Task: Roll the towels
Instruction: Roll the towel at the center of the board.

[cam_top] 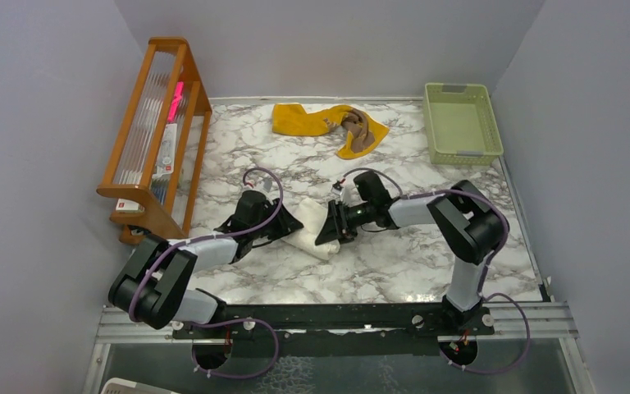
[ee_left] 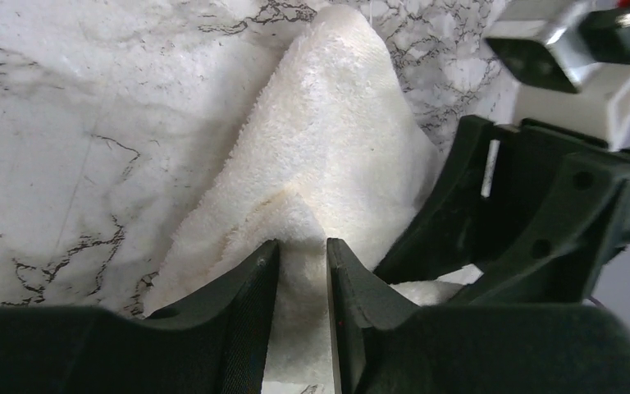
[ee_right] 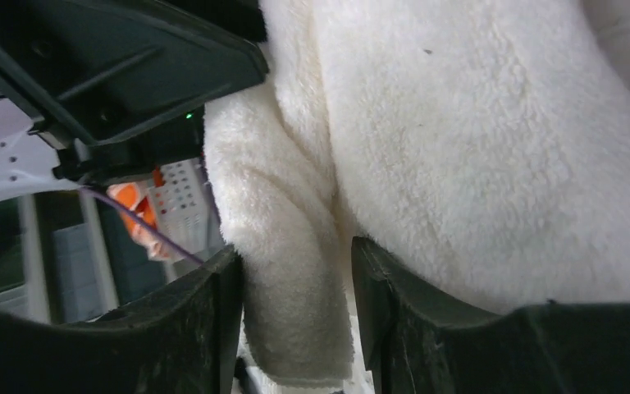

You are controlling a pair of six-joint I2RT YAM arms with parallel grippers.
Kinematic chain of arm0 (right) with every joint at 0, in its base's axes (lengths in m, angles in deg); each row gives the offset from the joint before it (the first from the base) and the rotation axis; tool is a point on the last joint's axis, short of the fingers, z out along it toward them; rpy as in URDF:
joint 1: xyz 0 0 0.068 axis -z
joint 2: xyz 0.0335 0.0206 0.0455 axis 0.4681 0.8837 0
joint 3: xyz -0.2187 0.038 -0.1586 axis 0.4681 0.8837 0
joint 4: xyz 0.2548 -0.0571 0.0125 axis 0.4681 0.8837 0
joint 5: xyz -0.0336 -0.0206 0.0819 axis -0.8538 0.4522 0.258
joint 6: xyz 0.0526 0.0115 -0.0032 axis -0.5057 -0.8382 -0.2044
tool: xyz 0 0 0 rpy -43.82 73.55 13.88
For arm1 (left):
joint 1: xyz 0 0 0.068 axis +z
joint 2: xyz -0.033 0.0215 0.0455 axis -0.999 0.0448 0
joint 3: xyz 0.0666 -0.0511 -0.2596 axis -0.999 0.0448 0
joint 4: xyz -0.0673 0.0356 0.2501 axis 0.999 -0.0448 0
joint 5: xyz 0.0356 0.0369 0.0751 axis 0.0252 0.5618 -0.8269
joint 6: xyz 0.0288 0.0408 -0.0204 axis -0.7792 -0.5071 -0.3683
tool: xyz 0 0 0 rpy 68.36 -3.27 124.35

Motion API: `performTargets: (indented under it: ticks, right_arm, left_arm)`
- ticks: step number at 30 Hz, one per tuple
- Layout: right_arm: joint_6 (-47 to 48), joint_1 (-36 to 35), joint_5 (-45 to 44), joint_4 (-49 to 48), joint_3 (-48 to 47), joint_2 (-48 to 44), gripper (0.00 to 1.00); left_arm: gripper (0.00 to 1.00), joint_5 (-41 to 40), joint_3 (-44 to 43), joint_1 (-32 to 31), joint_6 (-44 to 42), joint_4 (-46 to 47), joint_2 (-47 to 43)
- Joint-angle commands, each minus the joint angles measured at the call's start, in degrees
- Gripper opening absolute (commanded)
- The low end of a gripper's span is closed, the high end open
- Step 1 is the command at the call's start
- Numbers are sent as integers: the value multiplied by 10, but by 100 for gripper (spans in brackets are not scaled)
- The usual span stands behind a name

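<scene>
Two grippers, one towel! The left gripper [cam_top: 282,226] [ee_left: 302,246] pinches a fold of the cream towel [cam_top: 312,243] [ee_left: 328,148] [ee_right: 476,139], bunched mid-table [cam_top: 394,271] with its long axis running left to right between the arms. In the left wrist view it tapers to a peak pointing away. The right gripper [cam_top: 333,226] [ee_right: 295,256] nips a thick fold at the other end. At the back, the yellow towel [cam_top: 302,120] stretches left to right, the brown towel [cam_top: 359,130] heaped on its right part, the basket [cam_top: 459,153] beyond.

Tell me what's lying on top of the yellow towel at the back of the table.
A crumpled brown towel lies across the yellow towel, toward its right end. The yellow cloth directly beneath it is covered and cannot be seen.
</scene>
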Motion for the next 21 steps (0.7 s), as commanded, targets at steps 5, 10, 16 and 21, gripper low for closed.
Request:
performTargets:
  ticks: [5,10,16,21]
  right_arm:
    - [258,-17,-269,158,-44,-181,57]
    - [426,-107,-413,115,-5,-286,68]
    - [555,-230,-511,85,33,-306,68]
    - [584,-292,-577,109,22,-244,66]
  left_arm:
    - [32,-65,45,-4,-13,-32,6]
    - [31,-81,45,-4,-20,-53,0]
    - [31,-93,40,-4,-26,-70,2]
    - [31,-100,39,-4,-28,-83,-1]
